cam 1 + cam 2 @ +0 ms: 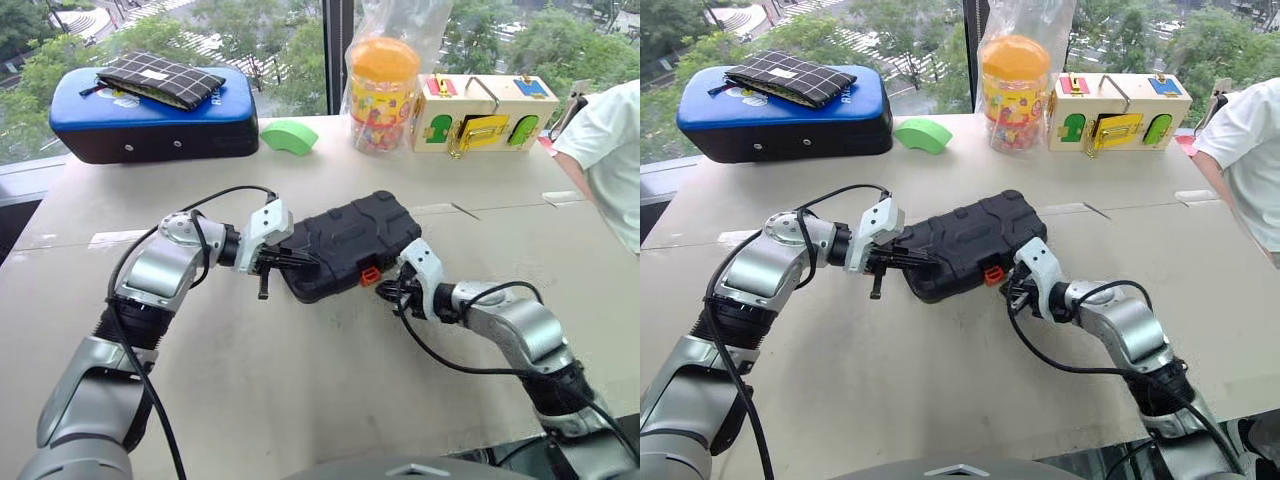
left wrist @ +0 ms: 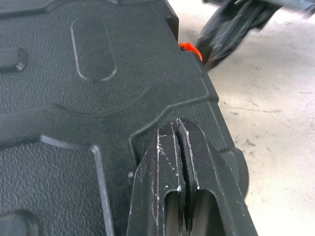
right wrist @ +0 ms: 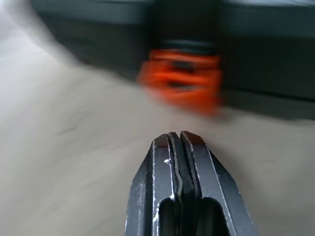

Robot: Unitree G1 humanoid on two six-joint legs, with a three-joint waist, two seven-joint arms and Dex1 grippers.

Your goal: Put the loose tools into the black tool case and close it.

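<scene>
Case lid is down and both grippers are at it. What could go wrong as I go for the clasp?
1. The right gripper is shut and aimed at the orange clasp; a push there could slide the case across the table instead of latching it.
2. The left gripper, shut, rests on the lid near a corner, so the case may pivot under an off-centre push.
3. I cannot tell whether the lid is fully seated.

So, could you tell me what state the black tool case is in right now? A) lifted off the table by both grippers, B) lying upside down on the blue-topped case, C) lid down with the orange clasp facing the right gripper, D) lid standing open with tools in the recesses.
C: the black tool case lies on the table with its lid down, and its orange clasp faces the shut right gripper.
</scene>
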